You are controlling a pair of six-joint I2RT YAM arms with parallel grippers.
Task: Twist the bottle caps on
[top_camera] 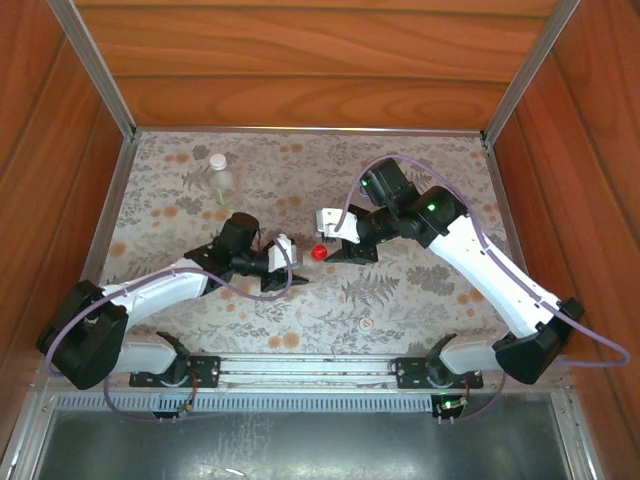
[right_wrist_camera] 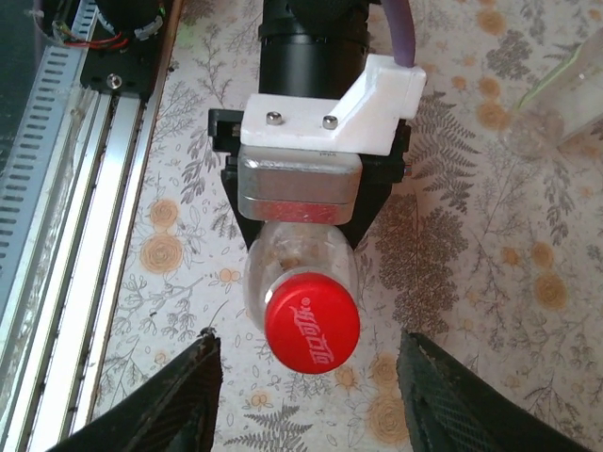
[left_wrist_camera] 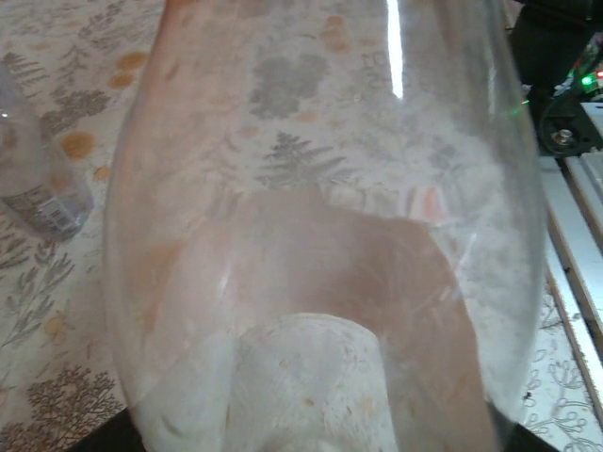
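Observation:
My left gripper [top_camera: 288,264] is shut on a clear bottle [right_wrist_camera: 300,268] that is held up off the table and tilts toward the right arm. Seen from the left wrist, this bottle [left_wrist_camera: 320,235] looms close in front of the lens. A red cap [right_wrist_camera: 312,321] sits on its mouth, also seen from above [top_camera: 319,252]. My right gripper [right_wrist_camera: 306,381] faces the cap end-on and is open. Its dark fingers [right_wrist_camera: 179,400] stand on either side of the cap without touching it. A second clear bottle [top_camera: 222,178] with a white cap [top_camera: 217,160] stands upright at the back left.
A small pale cap [top_camera: 367,323] lies on the flowered cloth in front of the right arm. Another clear bottle [left_wrist_camera: 38,184] stands at the left edge of the left wrist view. Wooden walls enclose the table, and a metal rail [top_camera: 310,370] runs along its near edge.

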